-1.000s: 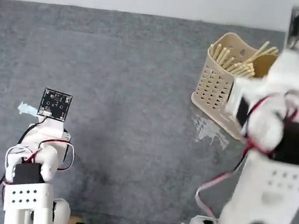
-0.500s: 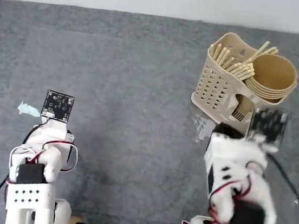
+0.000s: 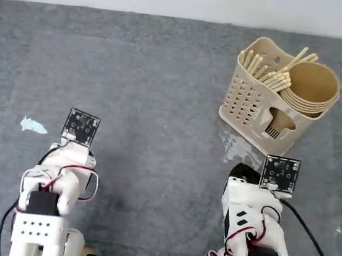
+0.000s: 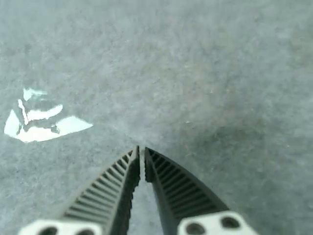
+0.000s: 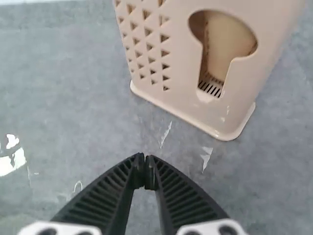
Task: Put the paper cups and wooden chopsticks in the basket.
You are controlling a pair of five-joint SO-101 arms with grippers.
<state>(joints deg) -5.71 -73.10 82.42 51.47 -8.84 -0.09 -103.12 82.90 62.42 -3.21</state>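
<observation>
The stacked tan paper cups and the wooden chopsticks are seen standing inside the beige perforated plastic basket. The right gripper, closed on nothing, has been drawn back from the basket. The left gripper is likewise closed and empty. The task is judged complete.

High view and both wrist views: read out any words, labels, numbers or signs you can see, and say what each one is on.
No text can be read.
The basket and paper cups are plain.
The dark square board on the left arm and the one on the right arm carry only specks, too small to read.
</observation>
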